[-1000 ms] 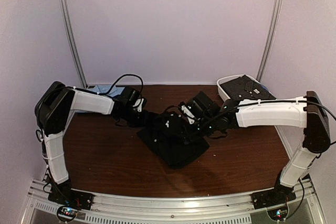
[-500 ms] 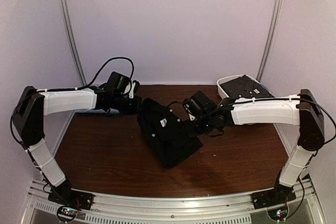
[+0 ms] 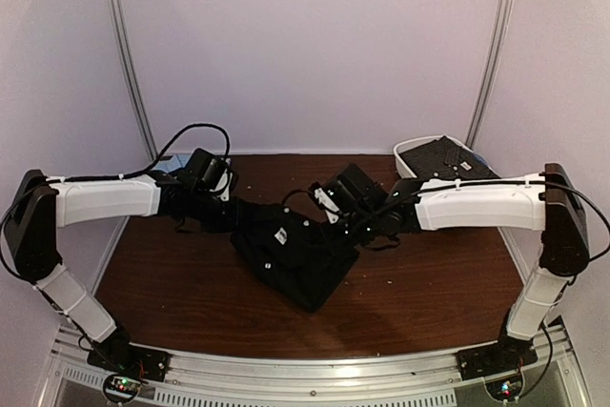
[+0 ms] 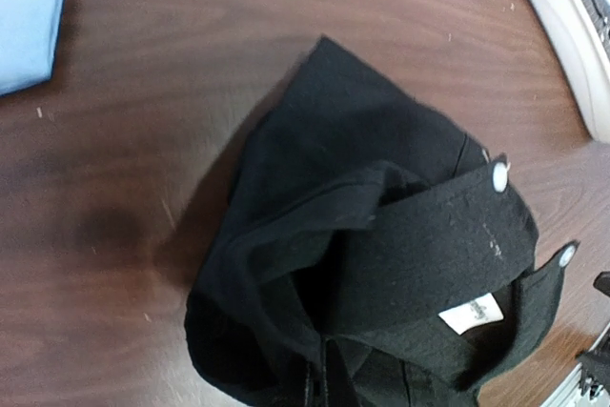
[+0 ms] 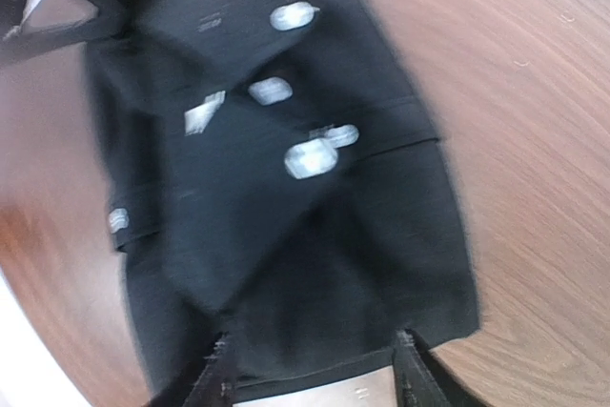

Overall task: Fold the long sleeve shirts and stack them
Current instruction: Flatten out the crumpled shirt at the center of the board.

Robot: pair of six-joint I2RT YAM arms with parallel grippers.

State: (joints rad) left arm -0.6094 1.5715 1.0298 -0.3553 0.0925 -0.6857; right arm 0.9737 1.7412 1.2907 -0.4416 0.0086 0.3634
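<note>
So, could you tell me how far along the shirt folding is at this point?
Done, it seems: the blue shirt lies flat at the back left. In hand: the black shirt is bunched in the middle, the left gripper apparently pinching it, the right gripper open over its hem. Left: finishing that fold, stacking it, then the dark shirts in the white tub.

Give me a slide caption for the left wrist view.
Crumpled black button-up shirt on the wooden table, light blue shirt upper left, white tub upper right.
</note>
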